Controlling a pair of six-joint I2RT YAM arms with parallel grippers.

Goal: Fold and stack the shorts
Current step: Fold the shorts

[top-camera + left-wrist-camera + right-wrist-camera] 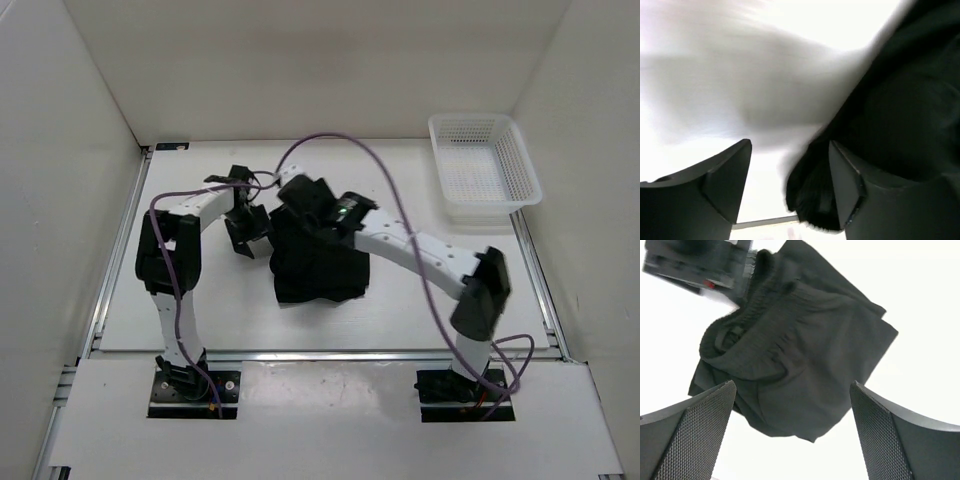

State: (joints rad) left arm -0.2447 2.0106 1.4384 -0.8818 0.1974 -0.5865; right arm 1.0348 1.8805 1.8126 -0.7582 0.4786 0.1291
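At the near edge the two arms are bolted to the table point(200, 310), the left one rising and bending inward, the right one reaching diagonally toward the middle. The shorts point(320, 265) lie in one rumpled black heap at the centre of the table, partly folded over on themselves. In the right wrist view the gathered waistband is bunched toward the upper left.

The right gripper point(300, 195) hangs over the far edge of the heap. Its wrist view shows both mesh-faced fingers point(695, 435) spread wide, with the cloth below and between them and nothing pinched.

The left gripper point(245, 215) sits just beside the left edge of the shorts. Its fingers point(725, 180) are also apart. That wrist picture is smeared. A dark fold of cloth seems to lie against the inner face of the right-hand finger, but it is not clamped between the two.

A purple cable point(330, 138) arcs over the far half of the table from one arm toward the other. In the far right corner, well apart from the shorts, stands a white mesh basket point(527, 170).
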